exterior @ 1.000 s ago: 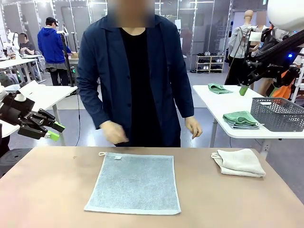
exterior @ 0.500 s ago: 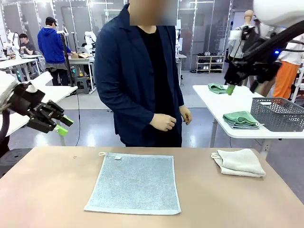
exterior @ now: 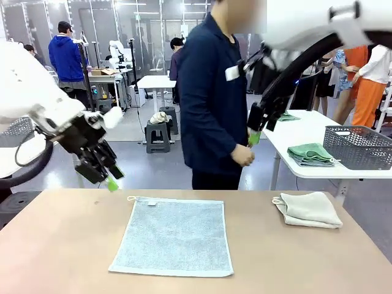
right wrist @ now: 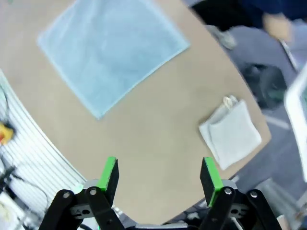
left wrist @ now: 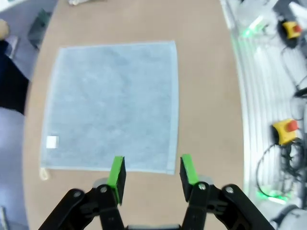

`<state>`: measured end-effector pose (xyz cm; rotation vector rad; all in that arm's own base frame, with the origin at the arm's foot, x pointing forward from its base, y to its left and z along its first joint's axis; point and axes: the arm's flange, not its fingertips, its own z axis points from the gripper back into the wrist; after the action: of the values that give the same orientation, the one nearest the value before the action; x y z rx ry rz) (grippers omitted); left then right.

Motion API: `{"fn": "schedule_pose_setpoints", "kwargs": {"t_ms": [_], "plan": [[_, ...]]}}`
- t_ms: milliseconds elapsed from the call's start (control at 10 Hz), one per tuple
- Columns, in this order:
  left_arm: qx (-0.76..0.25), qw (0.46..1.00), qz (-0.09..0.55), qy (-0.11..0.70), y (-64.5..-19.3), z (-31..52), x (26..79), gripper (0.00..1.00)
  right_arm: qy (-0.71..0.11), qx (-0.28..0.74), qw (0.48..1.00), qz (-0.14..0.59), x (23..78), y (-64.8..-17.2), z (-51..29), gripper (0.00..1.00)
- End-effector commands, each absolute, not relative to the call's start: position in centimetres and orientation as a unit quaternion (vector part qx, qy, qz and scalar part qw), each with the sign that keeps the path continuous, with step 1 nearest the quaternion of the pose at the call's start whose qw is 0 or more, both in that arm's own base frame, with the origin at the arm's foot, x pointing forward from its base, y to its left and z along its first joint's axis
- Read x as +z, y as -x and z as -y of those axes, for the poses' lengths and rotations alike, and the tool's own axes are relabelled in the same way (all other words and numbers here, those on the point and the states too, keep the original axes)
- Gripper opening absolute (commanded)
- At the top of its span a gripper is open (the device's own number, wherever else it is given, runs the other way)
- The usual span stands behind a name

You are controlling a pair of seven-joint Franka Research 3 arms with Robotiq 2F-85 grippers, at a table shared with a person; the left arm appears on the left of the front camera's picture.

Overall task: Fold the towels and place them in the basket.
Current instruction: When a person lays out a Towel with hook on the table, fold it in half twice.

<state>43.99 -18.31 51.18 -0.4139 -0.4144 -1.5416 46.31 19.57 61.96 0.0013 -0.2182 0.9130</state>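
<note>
Tan table [exterior: 61,245], pale blue towel [exterior: 173,236] flat, front view adds far basket [exterior: 358,150]

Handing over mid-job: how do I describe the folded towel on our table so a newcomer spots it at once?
On the brown table, look to the robot's right end, near the far edge. The cream-white towel lies there, folded into a small thick pad. Its only neighbour on that table, the pale blue towel, is spread flat in the middle.
</note>
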Motion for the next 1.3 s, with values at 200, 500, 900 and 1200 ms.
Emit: {"fn": "schedule_pose_setpoints", "kwargs": {"t_ms": [200,500,900,1200], "plan": [[-0.692,0.697,0.104,0.154,-44.9,21.5,48.5,0.59,-0.008,0.629,0.774,0.071,55.4,-46.0,-23.4,0.85],[-0.684,0.721,0.048,0.105,-44.2,22.5,46.7,0.59,-0.017,0.693,0.716,0.086,48.8,-45.7,-24.6,0.85],[-0.684,0.729,0.028,0.030,-43.4,22.7,46.3,0.59,-0.044,0.705,0.707,0.035,45.3,-46.0,-25.7,0.85],[-0.690,0.723,0.025,0.006,-43.2,22.6,45.9,0.59,-0.045,0.697,0.715,0.022,44.6,-46.2,-26.1,0.85]]}}
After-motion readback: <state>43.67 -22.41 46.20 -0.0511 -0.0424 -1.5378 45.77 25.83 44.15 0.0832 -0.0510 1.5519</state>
